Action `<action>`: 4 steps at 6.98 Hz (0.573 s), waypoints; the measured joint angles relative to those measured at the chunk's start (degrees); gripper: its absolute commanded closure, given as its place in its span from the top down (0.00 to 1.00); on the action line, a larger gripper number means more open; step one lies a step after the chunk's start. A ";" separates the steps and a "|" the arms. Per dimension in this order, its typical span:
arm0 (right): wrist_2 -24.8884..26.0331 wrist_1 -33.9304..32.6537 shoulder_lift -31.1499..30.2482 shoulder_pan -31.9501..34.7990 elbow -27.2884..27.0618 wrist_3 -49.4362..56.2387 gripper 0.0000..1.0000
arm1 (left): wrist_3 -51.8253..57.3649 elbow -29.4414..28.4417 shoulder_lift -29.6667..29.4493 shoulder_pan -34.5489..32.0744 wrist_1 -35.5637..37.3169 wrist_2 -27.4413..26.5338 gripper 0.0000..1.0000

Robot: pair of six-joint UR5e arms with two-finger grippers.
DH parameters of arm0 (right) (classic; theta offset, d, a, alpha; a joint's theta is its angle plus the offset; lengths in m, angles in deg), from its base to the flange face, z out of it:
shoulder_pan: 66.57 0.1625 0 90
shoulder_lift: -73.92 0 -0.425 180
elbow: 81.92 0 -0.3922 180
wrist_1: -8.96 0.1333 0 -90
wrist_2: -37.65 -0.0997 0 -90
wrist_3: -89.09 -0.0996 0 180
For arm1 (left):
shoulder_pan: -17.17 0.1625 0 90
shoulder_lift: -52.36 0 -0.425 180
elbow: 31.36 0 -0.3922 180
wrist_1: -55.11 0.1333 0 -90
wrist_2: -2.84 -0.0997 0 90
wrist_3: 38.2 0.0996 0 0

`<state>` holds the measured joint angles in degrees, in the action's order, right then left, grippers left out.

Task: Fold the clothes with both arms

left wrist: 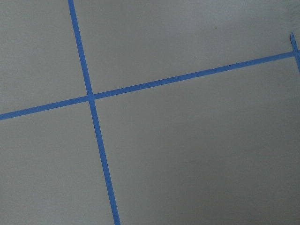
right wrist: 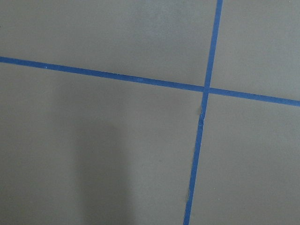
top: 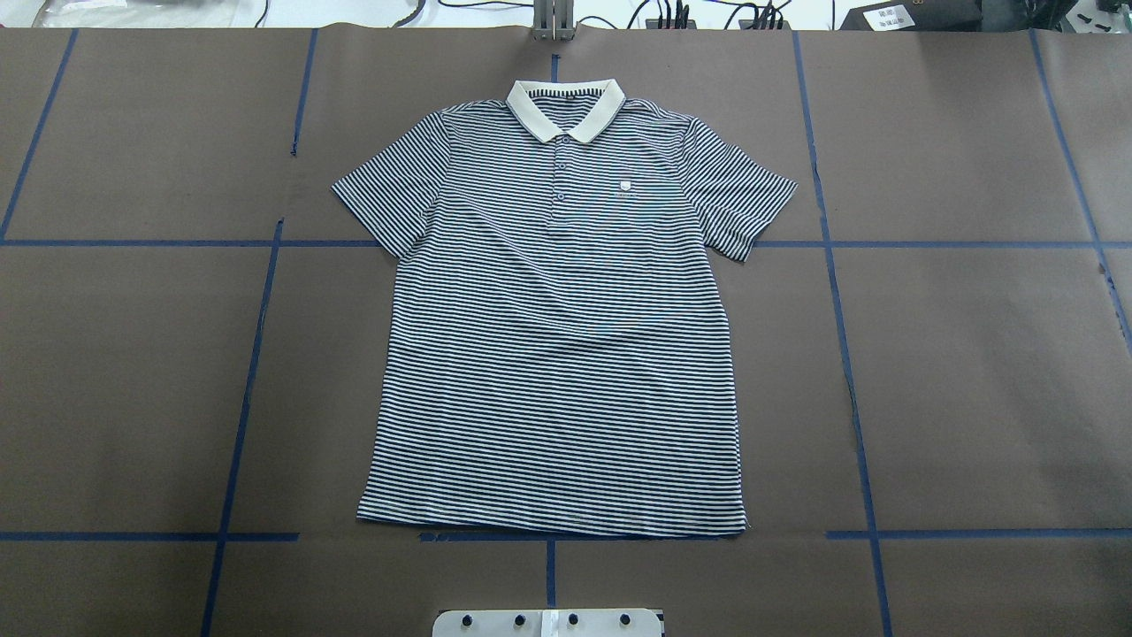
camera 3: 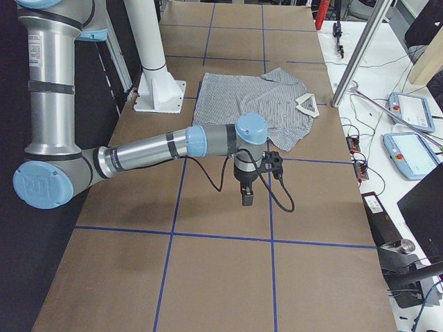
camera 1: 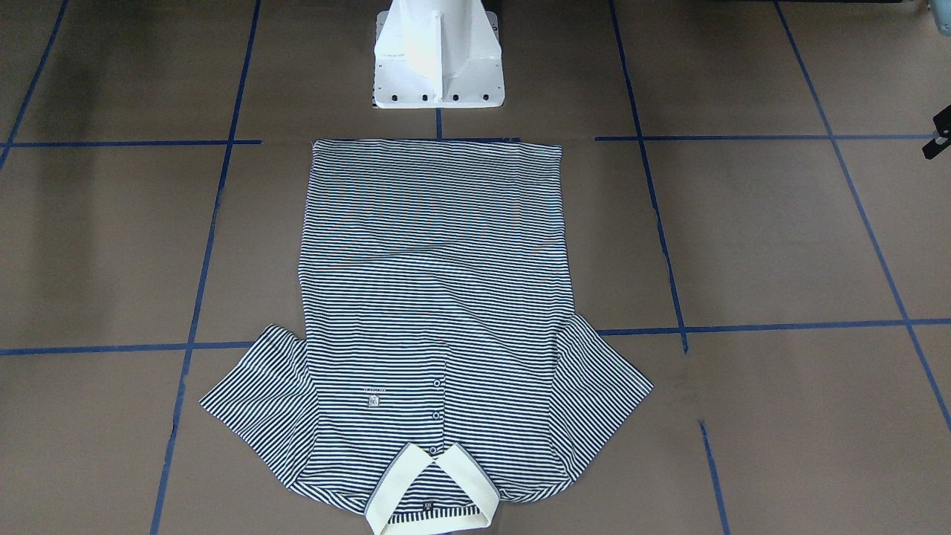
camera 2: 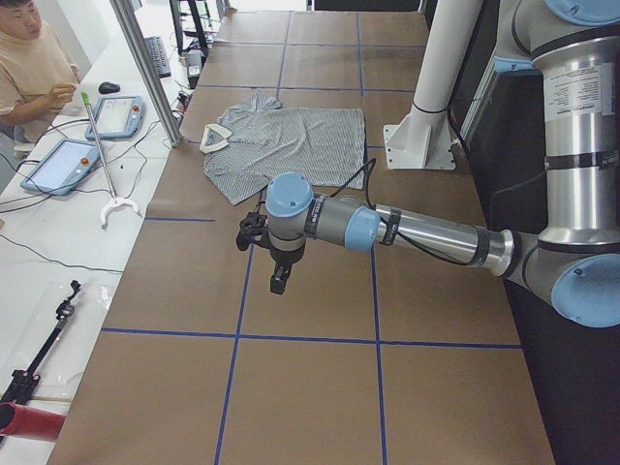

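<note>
Just in front of the robot's white base lies the hem of a polo shirt with thin navy and white stripes. It is spread flat and face up in the middle of a brown table crossed by blue tape lines. The shirt runs straight away from the robot, with both short sleeves fanned out to the sides, then small buttons, a small chest logo, and the cream collar near the table's far edge. Both arms are well apart from the shirt. The left arm reaches out level over bare table, its black left gripper pointing down above the surface. The right arm does the same on the opposite side, right gripper pointing down. Whether either gripper is wide or narrow cannot be told. Both wrist cameras show only brown table and crossing tape. Beyond the table, a person sits at a white bench with tablets
</note>
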<state>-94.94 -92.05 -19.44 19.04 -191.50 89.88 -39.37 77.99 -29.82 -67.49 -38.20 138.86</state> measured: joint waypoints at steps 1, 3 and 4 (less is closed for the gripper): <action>-0.03 -0.02 -0.01 -0.02 0.18 -0.04 1.00 | 0.10 0.09 0.05 0.08 0.15 -1.27 1.00; 0.00 0.02 0.01 -0.07 0.61 -0.10 1.00 | 0.08 0.06 0.22 0.59 0.70 -3.31 1.00; 0.00 0.03 0.01 -0.08 0.65 -0.11 1.00 | -0.14 -1.88 -0.39 0.76 1.27 -3.37 1.00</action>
<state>-94.94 -92.03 -19.44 18.95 -190.85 89.77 -39.51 76.12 -30.20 -66.73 -36.92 135.49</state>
